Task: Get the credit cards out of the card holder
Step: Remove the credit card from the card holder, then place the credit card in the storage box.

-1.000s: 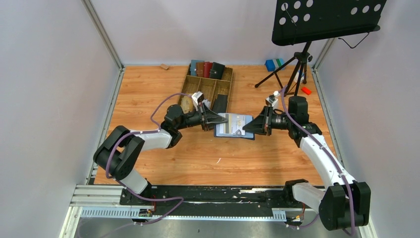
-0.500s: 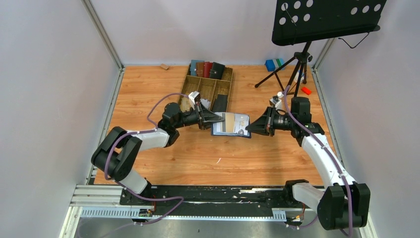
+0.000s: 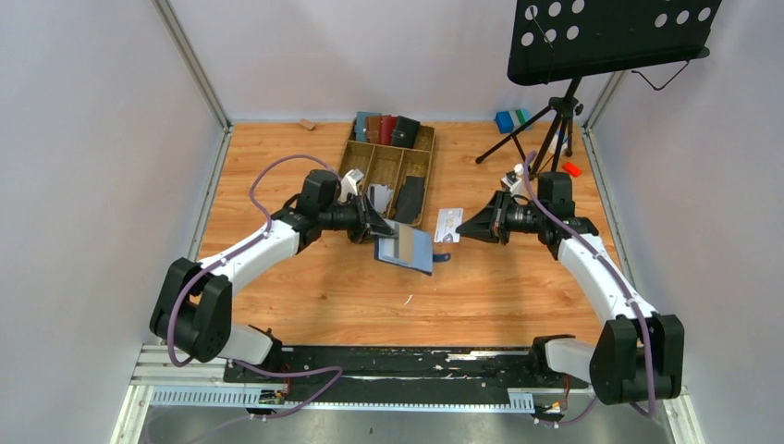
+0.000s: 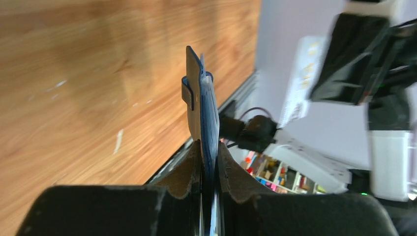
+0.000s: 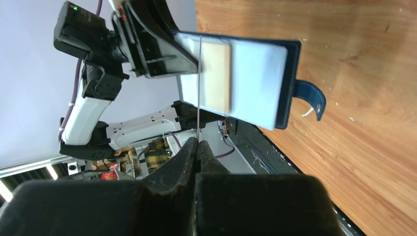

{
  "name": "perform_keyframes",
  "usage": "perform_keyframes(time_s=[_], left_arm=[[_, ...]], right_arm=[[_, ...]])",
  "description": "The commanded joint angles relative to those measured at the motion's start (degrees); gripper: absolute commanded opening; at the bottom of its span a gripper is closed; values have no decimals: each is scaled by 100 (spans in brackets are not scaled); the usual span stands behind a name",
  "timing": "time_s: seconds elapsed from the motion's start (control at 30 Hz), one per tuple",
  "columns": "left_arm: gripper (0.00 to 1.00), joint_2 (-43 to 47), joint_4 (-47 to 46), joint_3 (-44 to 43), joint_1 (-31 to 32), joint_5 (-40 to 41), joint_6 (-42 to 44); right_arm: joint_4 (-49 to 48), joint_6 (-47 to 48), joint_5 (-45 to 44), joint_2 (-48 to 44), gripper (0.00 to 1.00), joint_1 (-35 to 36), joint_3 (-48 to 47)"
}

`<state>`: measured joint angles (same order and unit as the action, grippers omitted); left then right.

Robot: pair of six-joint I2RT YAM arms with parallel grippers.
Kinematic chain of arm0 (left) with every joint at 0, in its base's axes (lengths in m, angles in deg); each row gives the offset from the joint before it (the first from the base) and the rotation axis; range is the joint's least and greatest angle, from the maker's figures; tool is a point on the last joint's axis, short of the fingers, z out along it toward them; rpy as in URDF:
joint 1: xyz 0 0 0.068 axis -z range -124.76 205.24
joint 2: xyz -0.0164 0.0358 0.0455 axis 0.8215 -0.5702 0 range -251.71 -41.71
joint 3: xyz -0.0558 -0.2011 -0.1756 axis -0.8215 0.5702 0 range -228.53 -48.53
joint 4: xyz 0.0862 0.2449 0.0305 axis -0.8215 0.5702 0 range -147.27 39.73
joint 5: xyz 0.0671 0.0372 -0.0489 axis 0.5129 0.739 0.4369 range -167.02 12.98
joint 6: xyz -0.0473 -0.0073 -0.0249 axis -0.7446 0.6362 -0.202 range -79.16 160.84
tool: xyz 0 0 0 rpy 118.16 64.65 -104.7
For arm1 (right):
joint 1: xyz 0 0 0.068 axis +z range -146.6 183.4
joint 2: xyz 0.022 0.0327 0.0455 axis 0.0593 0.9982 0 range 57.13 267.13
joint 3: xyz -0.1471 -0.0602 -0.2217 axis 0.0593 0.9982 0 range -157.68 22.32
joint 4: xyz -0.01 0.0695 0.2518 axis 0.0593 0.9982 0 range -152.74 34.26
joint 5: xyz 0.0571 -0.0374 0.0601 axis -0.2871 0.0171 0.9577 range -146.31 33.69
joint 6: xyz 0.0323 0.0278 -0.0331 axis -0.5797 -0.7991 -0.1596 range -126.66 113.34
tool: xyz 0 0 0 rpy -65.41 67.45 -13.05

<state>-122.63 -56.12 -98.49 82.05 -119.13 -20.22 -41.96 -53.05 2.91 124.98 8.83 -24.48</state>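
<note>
At my right hand [image 3: 464, 228], the fingers are pressed fully together on one short edge of a white credit card [image 3: 447, 225]. The right wrist view shows that card edge-on, rising straight out of the closed tips. Half a second ago this hand was at the right edge of the open card holder [image 3: 418, 252], and the white card still lay inside it. The card now hangs clear of the holder, with bare counter [image 3: 305, 296] showing between the two.

My left hand [image 3: 381, 233] is clamped on the holder's left edge, with the holder's thickness keeping the fingers slightly apart. This hand has pulled the holder toward the left edge of the counter, while the right hand has kept roughly its place. That separation drew the card out. The holder is held open and tilted, and it appears to be lifted off the wood. Both items sit near the middle of the counter, just on the near side of the compartment tray [image 3: 386, 165].

Result: one card is extracted. A tan card [image 3: 403, 244] remains seated in an inner pocket, so I judge the task partly done. The next step, in my judgement, is to set the white card down on open counter and then return for the tan one. I cannot tell whether more cards sit behind it.
</note>
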Motion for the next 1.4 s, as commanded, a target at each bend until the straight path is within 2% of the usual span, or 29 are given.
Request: perform_keyframes(time_s=[0.0,0.13,0.4,0.57,0.73,1.07,1.37], left_arm=[[0,246,1856,-115,-40,322,1227],[0,374,2481,-198,-59,626,1688],[0,675,4096,-621,-88,1406,2739],[0,1052,4630,-652,-167,1722,3029],[0,1182,5140,-852,-305,1962,3424],[0,852,5565,-1248,-621,2031,4073],[0,620,5487,-1359,-733,1904,4215]], right_arm=[[-654,-159,-165,396,0,289,-578],[-793,-167,-460,1035,0,802,-1231],[-919,-159,-1068,2968,0,1682,-2937],[-665,-83,-1440,4119,0,1895,-4106],[-526,-80,-1813,4940,0,1954,-4839],[-146,-72,-2620,5701,0,2055,-5381],[16,-62,-2582,6147,0,2179,-5827]])
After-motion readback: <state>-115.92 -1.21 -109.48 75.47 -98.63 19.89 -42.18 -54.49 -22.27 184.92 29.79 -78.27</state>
